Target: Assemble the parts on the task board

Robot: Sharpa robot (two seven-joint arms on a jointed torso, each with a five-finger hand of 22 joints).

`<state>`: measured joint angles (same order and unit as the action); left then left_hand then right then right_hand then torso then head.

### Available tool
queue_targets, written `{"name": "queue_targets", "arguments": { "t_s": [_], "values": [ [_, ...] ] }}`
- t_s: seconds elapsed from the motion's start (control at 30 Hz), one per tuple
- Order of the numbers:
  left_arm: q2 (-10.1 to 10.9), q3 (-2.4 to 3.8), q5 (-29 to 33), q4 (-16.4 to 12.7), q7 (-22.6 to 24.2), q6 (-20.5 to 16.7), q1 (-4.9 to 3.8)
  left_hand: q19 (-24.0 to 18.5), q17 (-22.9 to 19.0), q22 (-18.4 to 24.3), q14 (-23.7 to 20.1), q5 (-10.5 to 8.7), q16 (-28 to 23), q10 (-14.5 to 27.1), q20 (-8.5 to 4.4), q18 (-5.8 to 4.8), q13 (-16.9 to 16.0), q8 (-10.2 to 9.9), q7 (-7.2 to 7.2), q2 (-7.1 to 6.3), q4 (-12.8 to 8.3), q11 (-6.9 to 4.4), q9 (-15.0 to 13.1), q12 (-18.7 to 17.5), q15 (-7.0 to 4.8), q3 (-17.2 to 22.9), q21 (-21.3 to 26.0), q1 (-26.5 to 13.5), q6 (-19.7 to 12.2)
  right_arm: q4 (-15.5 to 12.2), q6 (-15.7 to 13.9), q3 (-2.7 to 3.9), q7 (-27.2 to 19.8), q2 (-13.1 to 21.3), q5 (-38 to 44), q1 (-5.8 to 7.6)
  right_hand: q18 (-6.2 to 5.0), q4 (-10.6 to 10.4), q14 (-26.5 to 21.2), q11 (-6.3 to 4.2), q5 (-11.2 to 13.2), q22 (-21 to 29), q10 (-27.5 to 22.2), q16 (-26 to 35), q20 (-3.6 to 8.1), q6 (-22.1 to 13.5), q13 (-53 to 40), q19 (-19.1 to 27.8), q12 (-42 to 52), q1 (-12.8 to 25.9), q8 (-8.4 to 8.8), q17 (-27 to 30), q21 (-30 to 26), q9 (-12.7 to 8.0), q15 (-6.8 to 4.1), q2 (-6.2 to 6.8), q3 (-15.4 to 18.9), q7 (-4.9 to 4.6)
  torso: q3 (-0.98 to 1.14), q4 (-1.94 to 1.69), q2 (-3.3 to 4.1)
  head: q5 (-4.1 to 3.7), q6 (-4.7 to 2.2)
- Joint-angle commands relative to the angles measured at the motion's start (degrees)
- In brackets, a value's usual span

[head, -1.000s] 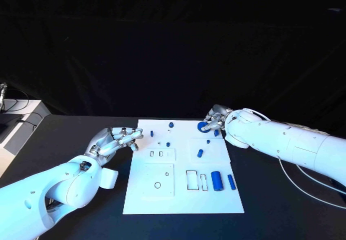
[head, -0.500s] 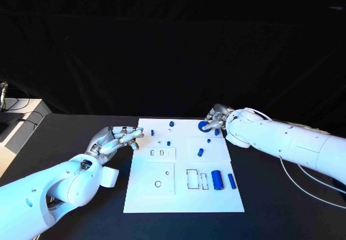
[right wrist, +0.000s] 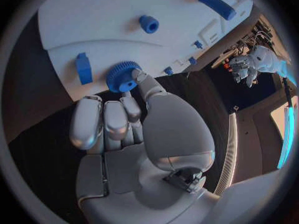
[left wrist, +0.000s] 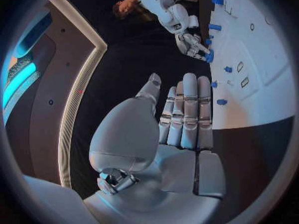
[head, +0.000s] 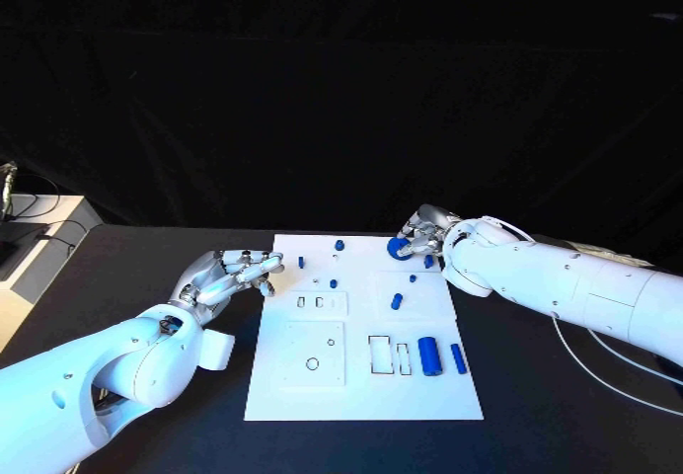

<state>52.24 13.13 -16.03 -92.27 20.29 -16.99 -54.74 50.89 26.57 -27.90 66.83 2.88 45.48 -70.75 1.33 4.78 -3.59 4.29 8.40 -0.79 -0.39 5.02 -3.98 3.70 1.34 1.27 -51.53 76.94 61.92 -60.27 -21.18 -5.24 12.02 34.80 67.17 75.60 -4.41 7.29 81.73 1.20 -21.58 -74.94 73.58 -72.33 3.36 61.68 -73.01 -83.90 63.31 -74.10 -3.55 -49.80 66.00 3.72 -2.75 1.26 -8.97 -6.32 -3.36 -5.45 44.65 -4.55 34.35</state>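
At the far right corner of the board (head: 363, 395), your right hand (head: 421, 240) pinches a blue gear (head: 400, 248) between thumb and fingertips, the other fingers curled in beside it. From the right wrist view the gear (right wrist: 122, 76) sits at the board's edge, its toothed rim facing outward and the grip taken on its hub; I cannot tell whether it rests on the board or is lifted just clear. A grip on the hub leaves the teeth free, which I judge suits setting the gear onto a post.

Your left hand (head: 228, 276) lies over the desk (head: 142, 267) just left of the board, fingers straight and close together, holding nothing. The left wrist view confirms the fingers (left wrist: 189, 109) are extended side by side with nothing in them. It looks to be parked clear so as not to obstruct the right arm's work.

On the board you have small blue pegs (head: 397, 300) scattered across the far half, one by the gear (right wrist: 83, 67) and a short round one (right wrist: 149, 23) further in. Near the near right side lie a large cylinder (head: 428, 355) and a slimmer bar (head: 457, 357), beside rectangular slots (head: 379, 355) that stand unfilled. A round hole (head: 312, 363) on the near left is likewise open.

Assessment: assembly is at an early stage; most parts lie loose. Watch the gear for slipping from so light a pinch.
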Motion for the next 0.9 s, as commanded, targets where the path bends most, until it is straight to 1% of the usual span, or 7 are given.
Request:
{"name": "queue_targets", "arguments": {
  "t_s": [0.03,0.13,0.27,0.43,0.6,0.8,0.9],
  "values": [
    [-0.11,0.05,0.16,-0.08,0.29,0.39,-0.02,-0.19,-0.08,0.07,-0.18,-0.03,0.28,-0.08,-0.12,0.58,-0.06,-0.23,0.14,0.33,-0.25,-0.06,0.05,0.11,-0.24,0.12,-0.21,0.02,-0.10,-1.43,-5.19,0.06,-3.16,0.11,2.68,0.02,0.24,0.14,-0.05,-0.44,-0.32,-9.10,-0.03,0.22,0.54,1.64,-0.10,-1.37,0.06,0.47,-0.23,-0.15,0.42,0.17,-0.53,-0.76,-0.30,-0.79,-0.08,0.01,-0.04,0.05,-0.10],
    [-0.12,0.05,0.19,-0.09,0.28,0.41,-0.01,-0.19,-0.08,0.07,-0.18,-0.03,0.28,-0.08,-0.12,0.58,-0.06,-0.23,0.14,0.33,-0.25,-0.06,0.05,0.11,-0.24,0.12,-0.21,0.02,-0.10,-2.67,-6.18,0.11,-3.40,0.07,4.69,0.02,0.30,0.09,-0.05,-0.44,0.08,-9.15,0.10,0.25,0.57,1.77,-0.14,-1.42,0.07,0.90,-0.23,-0.16,0.67,0.17,-0.54,-0.18,0.08,-0.73,-0.08,-0.01,-0.02,0.09,-0.20],
    [-0.12,0.05,0.21,-0.14,0.27,0.46,-0.01,-0.19,-0.08,0.07,-0.18,-0.03,0.28,-0.08,-0.12,0.58,-0.06,-0.23,0.14,0.33,-0.25,-0.06,0.05,0.11,-0.24,0.12,-0.21,0.02,-0.10,-5.03,-7.31,0.15,-3.21,-0.15,8.55,0.03,0.35,0.14,-0.03,-0.49,0.17,-9.21,0.15,0.24,0.60,1.96,-0.14,-1.46,0.01,0.82,-0.26,-0.22,0.91,0.18,-0.58,-0.09,0.12,-0.66,-0.11,-0.17,0.01,0.21,-0.11],
    [-0.12,0.05,0.25,-0.22,0.23,0.50,-0.01,-0.24,-0.14,0.16,-0.20,-0.03,0.31,-0.07,-0.12,0.58,-0.06,-0.24,0.17,0.38,-0.25,-0.05,0.05,0.11,-0.23,0.07,-0.28,0.02,-0.12,-8.02,-8.32,0.17,-2.11,-1.31,15.02,0.02,0.49,0.09,-0.02,-0.58,0.42,-9.36,0.36,0.31,0.70,2.27,-0.19,-1.57,-0.15,0.81,-0.21,-0.30,1.60,0.16,-0.66,0.12,0.25,-0.54,-0.14,-0.02,-0.02,0.57,-0.09],
    [-0.18,0.05,0.27,-0.41,0.17,0.54,-0.01,-0.27,-0.17,0.21,-0.22,-0.03,0.32,-0.06,-0.11,0.58,-0.06,-0.25,0.18,0.41,-0.24,-0.04,0.05,0.11,-0.22,0.05,-0.31,0.01,-0.13,-8.24,-8.32,0.08,-1.34,-3.54,18.79,-0.09,0.55,0.03,0.00,-0.57,0.89,-9.42,0.50,0.30,0.73,2.29,-0.28,-1.60,-0.15,0.80,-0.19,-0.42,1.89,0.15,-0.68,0.40,0.34,-0.55,-0.24,0.04,-0.06,0.76,-0.30],
    [-0.30,0.05,0.28,-0.68,0.12,0.58,-0.01,-0.27,-0.17,0.21,-0.22,-0.03,0.32,-0.06,-0.11,0.58,-0.06,-0.25,0.18,0.41,-0.24,-0.04,0.05,0.11,-0.22,0.05,-0.31,0.01,-0.13,-7.00,-8.36,-0.09,-0.45,-6.41,21.78,-0.88,0.55,-0.08,0.01,-0.55,0.97,-9.41,0.50,0.34,0.73,2.16,-0.28,-1.58,-0.27,0.79,-0.16,-0.42,1.88,0.13,-0.67,0.49,0.33,-0.60,-0.18,-0.19,0.04,0.87,-0.35],
    [-0.32,0.05,0.28,-0.82,0.08,0.58,-0.02,-0.27,-0.17,0.21,-0.22,-0.03,0.32,-0.06,-0.11,0.58,-0.06,-0.25,0.18,0.41,-0.24,-0.04,0.05,0.11,-0.22,0.05,-0.31,0.01,-0.13,-6.27,-8.27,-0.15,-0.21,-7.71,22.62,-1.36,0.55,-0.13,0.02,-0.53,1.09,-9.40,0.51,0.35,0.73,2.09,-0.29,-1.56,-0.31,0.79,-0.15,-0.44,1.86,0.13,-0.66,0.55,0.33,-0.61,-0.16,-0.17,0.03,1.00,-0.20]
  ]
}}
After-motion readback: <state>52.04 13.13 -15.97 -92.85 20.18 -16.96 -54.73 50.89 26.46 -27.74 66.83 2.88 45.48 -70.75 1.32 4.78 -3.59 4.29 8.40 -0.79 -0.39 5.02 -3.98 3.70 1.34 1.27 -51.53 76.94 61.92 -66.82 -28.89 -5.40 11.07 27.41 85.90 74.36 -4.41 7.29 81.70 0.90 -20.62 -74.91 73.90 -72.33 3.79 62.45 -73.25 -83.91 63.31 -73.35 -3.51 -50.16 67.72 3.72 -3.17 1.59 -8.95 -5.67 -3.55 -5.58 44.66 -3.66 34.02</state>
